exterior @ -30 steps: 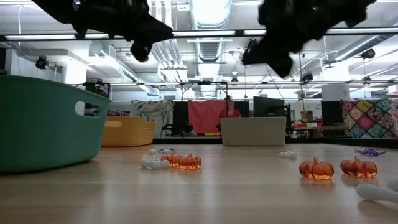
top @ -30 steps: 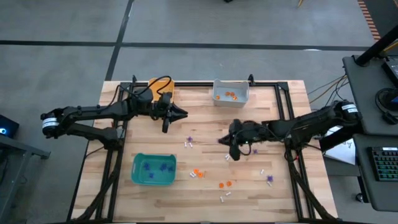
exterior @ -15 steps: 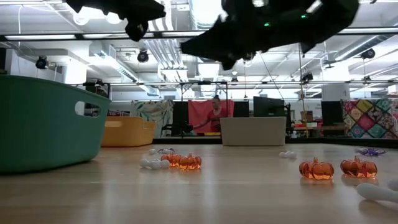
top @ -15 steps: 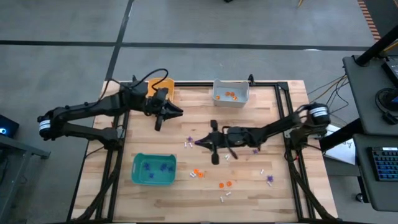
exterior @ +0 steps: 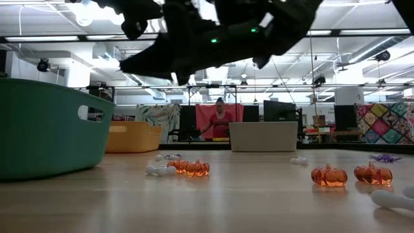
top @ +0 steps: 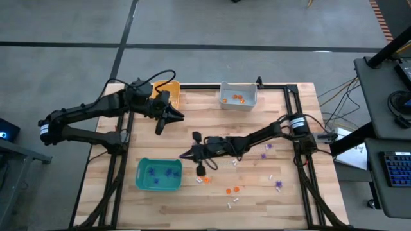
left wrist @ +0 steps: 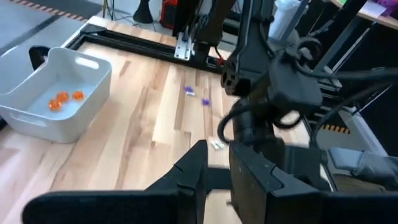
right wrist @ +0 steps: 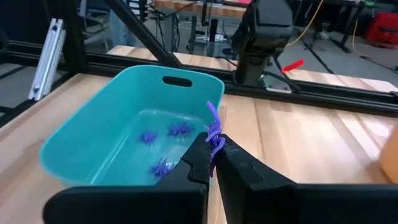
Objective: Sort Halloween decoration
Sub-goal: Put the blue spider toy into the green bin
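A purple spiky trinket [right wrist: 213, 127] sticks out of my right gripper [top: 185, 155], which is shut on it just right of the teal bin [top: 158, 174]. The gripper hangs above the table and points at the bin. Several purple trinkets [right wrist: 163, 149] lie in the bin. Orange trinkets [top: 204, 179], white ones [top: 232, 203] and purple ones [top: 278, 185] lie loose on the table. My left gripper [top: 178, 116] hangs in the air near the orange-yellow bin [top: 169, 88]. Its fingers [left wrist: 194, 163] stand a narrow gap apart with nothing between them. My right gripper pinches the purple trinket's lower part [right wrist: 214, 144] between its two fingertips. The spiky rest stands out beyond the tips. The fingers come nearly level from the table's right side. The trinket is lifted clear of the table, short of the teal bin's rim.
A grey bin [top: 238, 95] with orange trinkets [left wrist: 59, 101] stands at the far edge. Black frame rails run along the table's left, right and far sides. In the low view, orange trinkets [exterior: 328, 176] and a white one [exterior: 159, 170] lie ahead. A person [exterior: 220, 120] stands in the room behind.
My right gripper has swept toward the table's left edge, from the table's middle to beside the teal bin. It sank a little and rolled, still shut on the purple trinket. My left gripper has risen and drawn back toward the left edge.
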### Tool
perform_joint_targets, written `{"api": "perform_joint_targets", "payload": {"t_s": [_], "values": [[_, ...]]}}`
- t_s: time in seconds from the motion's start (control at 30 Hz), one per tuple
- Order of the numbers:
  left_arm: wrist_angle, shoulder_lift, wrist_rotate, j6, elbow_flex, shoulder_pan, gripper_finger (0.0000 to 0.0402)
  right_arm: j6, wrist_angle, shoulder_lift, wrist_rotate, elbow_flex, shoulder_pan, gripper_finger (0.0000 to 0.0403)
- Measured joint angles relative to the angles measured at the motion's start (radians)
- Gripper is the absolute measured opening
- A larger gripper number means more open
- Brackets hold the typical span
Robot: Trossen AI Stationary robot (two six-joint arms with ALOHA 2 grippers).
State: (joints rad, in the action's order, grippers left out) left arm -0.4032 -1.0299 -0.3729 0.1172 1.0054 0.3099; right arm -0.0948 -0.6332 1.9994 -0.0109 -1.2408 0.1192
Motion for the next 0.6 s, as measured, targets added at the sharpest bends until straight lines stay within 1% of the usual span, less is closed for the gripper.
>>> {"api": "perform_joint_targets", "payload": {"t_s": [0.2,0.27,0.4,0.53,0.6], "values": [[-0.038,0.004,0.000,0.021,0.000,0.000,0.0049,-0.003,0.103,0.073,0.000,-0.120,0.000,0.0009],[-0.037,0.004,0.000,0.022,0.000,0.000,0.0049,-0.003,0.112,0.090,-0.001,-0.148,0.001,0.0009],[-0.037,0.004,0.000,0.023,-0.001,0.000,0.0049,0.009,0.117,0.099,-0.045,-0.164,0.004,0.0009],[-0.035,0.004,0.000,0.023,-0.001,0.000,0.0049,0.039,0.131,0.099,-0.055,-0.177,0.014,0.0009],[-0.035,0.004,0.000,0.023,-0.001,0.000,0.0049,0.043,0.133,0.099,-0.078,-0.182,0.020,0.0009]]}}
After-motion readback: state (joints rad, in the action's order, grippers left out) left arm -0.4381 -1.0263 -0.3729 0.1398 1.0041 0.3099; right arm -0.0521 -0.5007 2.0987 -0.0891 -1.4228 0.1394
